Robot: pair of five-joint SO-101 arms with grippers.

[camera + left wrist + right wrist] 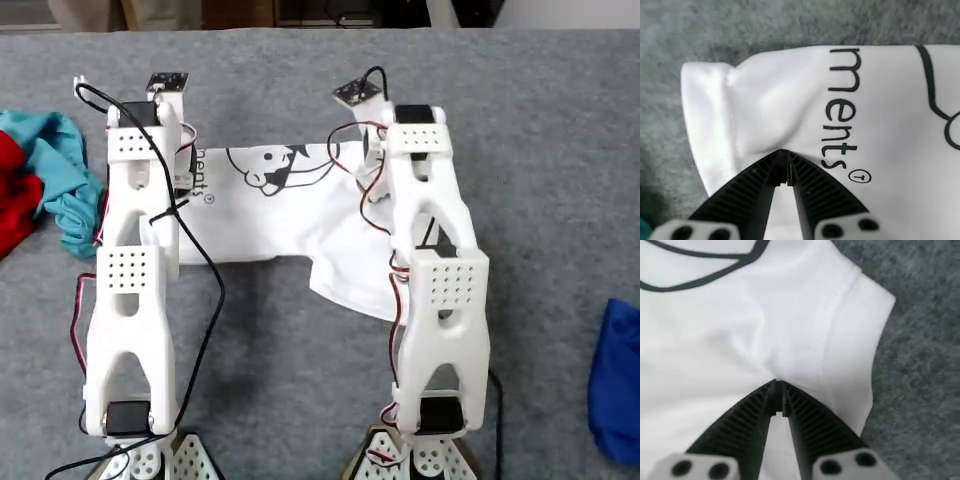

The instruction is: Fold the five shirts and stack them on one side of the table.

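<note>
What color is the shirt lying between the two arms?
White with a black drawing and lettering. The shirt shows best in the high view.

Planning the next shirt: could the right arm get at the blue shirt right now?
Probably not yet: the right gripper is shut on the white shirt; once freed, nothing lies between it and the blue shirt.
</note>
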